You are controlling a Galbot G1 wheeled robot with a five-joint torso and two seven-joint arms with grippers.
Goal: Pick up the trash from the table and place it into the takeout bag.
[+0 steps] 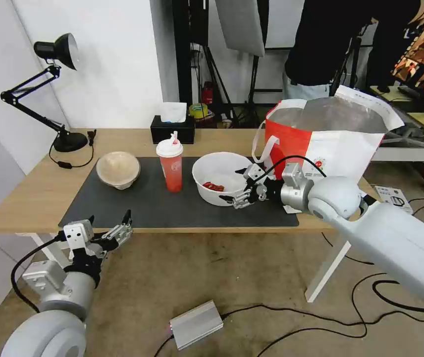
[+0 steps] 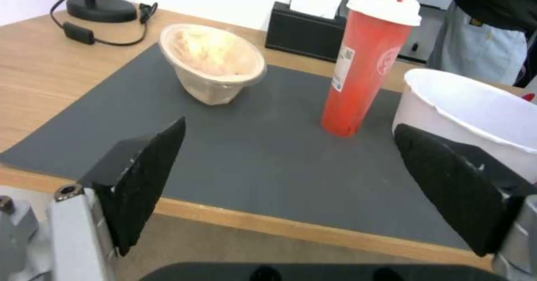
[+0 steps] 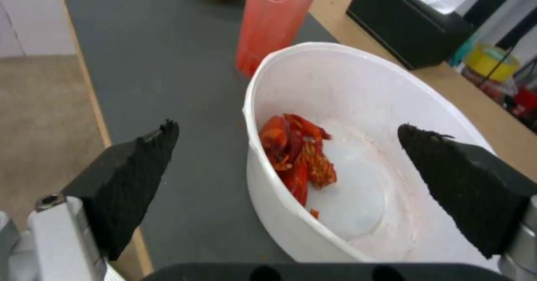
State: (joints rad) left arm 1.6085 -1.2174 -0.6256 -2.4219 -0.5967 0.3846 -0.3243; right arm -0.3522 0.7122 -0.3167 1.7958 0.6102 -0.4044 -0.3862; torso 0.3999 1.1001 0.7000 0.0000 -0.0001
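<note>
White bowl point(image 1: 220, 184): wide, plastic, red scraps point(image 3: 296, 157) inside; on the mat point(image 1: 137, 208), right of centre, near the bench's front edge.
Right hand point(image 1: 241, 191): at the bowl's right rim, wide open, holding nothing; in the wrist view one finger point(image 3: 131, 180) outside the near wall over the mat, the other point(image 3: 459, 188) over the bowl's inside, so the rim lies between them.
Key relation: bowl straight ahead of the right hand, wall in the gap; round, so no long axis to match; right arm plainly nearer than the left.
Cup point(image 1: 170, 166): red, white lid and straw, upright mid-mat, just left of the white bowl, not touching it.
Beige bowl point(image 1: 118, 169): near the mat's back left corner, apart from the cup.
Left hand point(image 1: 108, 225): off the bench's front edge, below its left end, open and empty, facing the mat.
Bag point(image 1: 321, 139): mouth open, foil lining showing, at the bench's right end, just behind and right of the right hand.
Bench point(image 1: 28, 193): light wood, all three trash items on it, none bagged.
Step, as judged: closing on the bowl's wall, then a short carry rightward to the bag.
</note>
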